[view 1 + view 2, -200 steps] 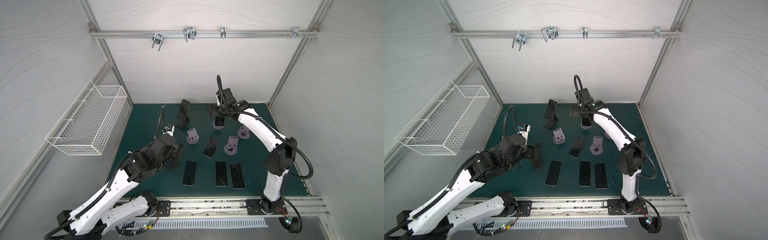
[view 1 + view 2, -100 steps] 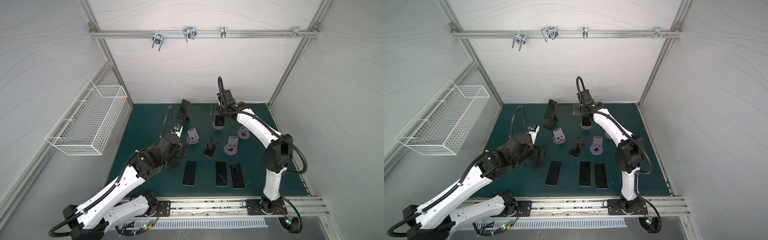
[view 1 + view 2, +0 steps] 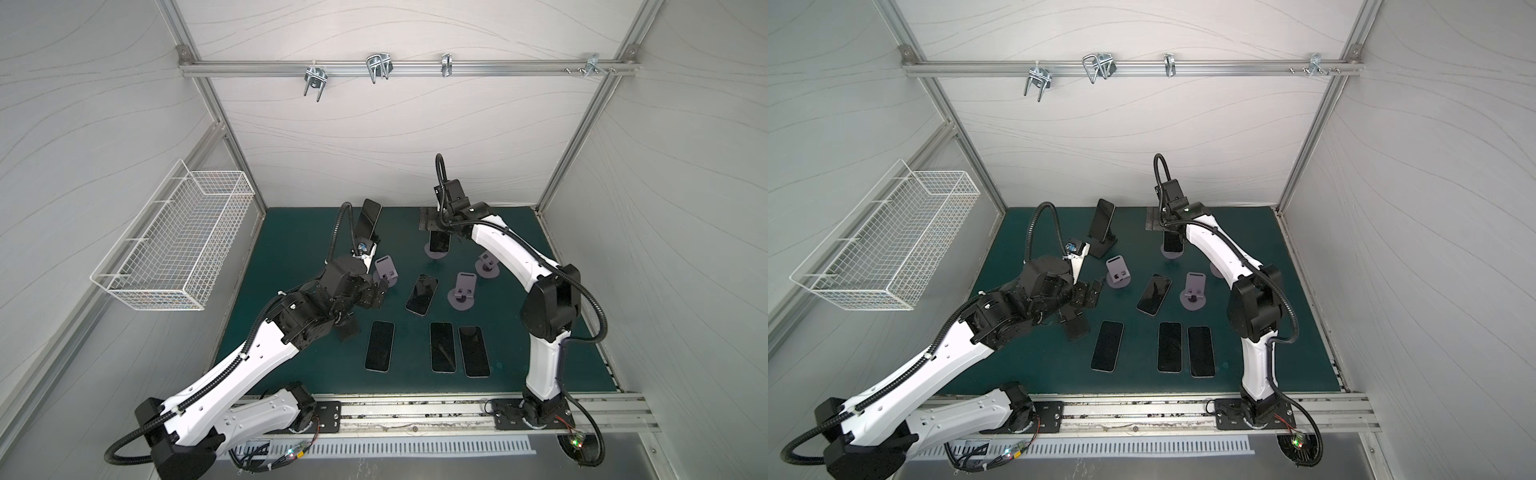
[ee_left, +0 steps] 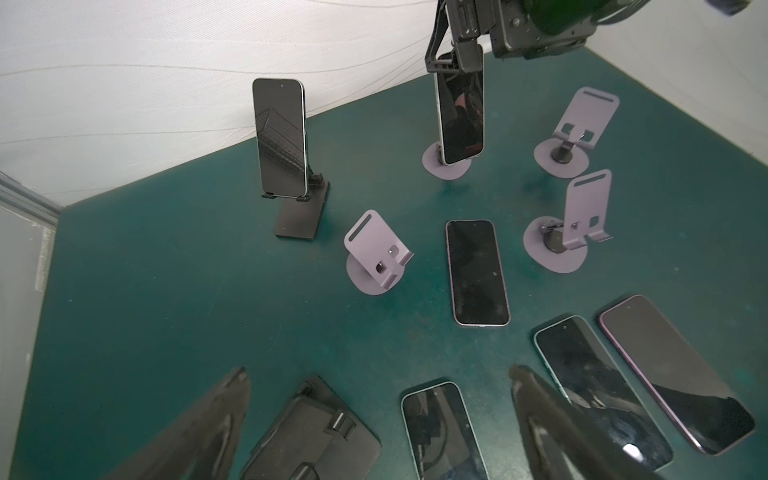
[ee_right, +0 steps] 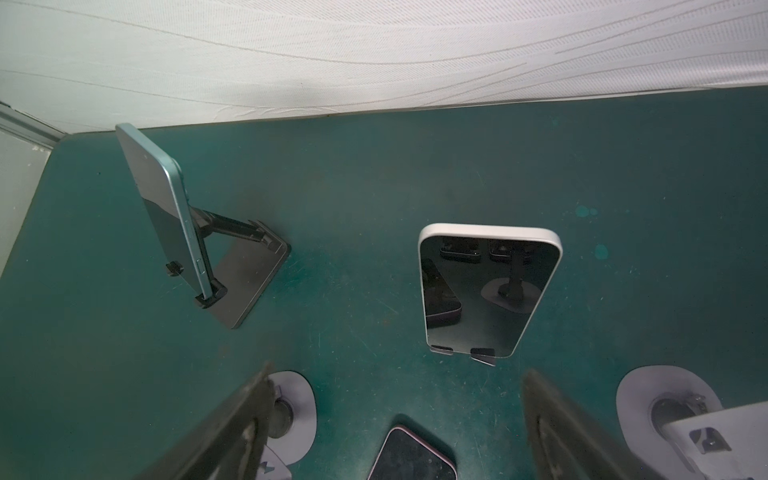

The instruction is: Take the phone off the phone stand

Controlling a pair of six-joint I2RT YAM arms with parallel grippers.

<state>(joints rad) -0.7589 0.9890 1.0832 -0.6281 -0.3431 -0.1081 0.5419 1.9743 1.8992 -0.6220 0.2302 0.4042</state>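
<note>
Above the stand (image 3: 432, 255), my right gripper (image 5: 397, 372) hangs spread wide; I'd straddle the phone (image 5: 486, 291), pinch its edges, then lift straight up.

Far back on the mat (image 3: 291, 249) we find the left phone (image 3: 369, 216) on its stand (image 4: 301, 218), the right phone (image 3: 439, 243) on another stand (image 4: 446, 171). Before them a flat phone (image 3: 422, 294) lies between the left empty stand (image 3: 385, 266) and right empty stand (image 3: 463, 282); a phone row (image 3: 443, 347) lies nearest.
</note>
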